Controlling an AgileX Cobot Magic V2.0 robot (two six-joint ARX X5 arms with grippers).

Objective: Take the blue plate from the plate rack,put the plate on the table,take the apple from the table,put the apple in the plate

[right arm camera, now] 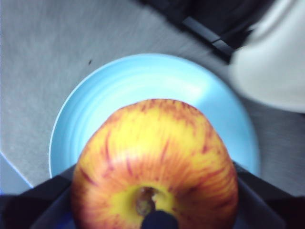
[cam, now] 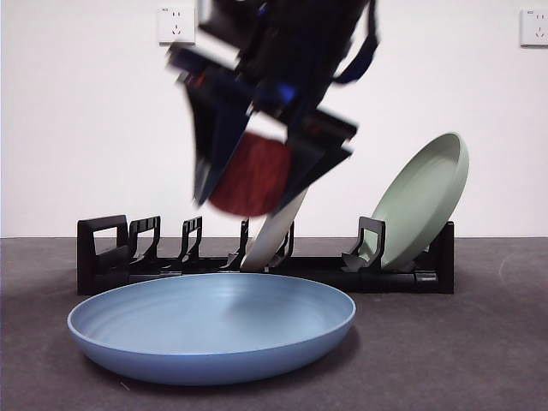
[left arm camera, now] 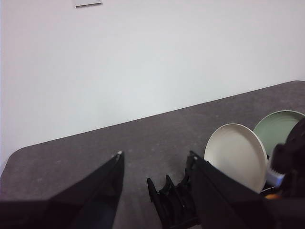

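**Apple held in the air above the blue plate**

While our right gripper (cam: 257, 167) hangs over the counter (cam: 479, 342), its jaws are clamped on either side of the apple (right arm camera: 155, 167), which we see from above in the right wrist view with its yellow dimple and stem turned toward the camera. In the front view the apple (cam: 253, 175) is a blurred red shape between the dark jaws, well clear of the counter and not touching anything below it.

Directly under the apple lies the blue plate (cam: 214, 330), flat on the counter with nothing in it, just in front of the plate rack (cam: 111, 253). From the right wrist view the blue plate (right arm camera: 152, 86) rings the apple on all visible sides.

In the rack we see a cream-white plate (cam: 272, 231) leaning in a middle slot and a sage-green plate (cam: 424, 197) tilted at the far end.

Our left gripper (left arm camera: 155, 164) is off to the side, high up and back from the rack, its jaws spread apart and holding nothing.
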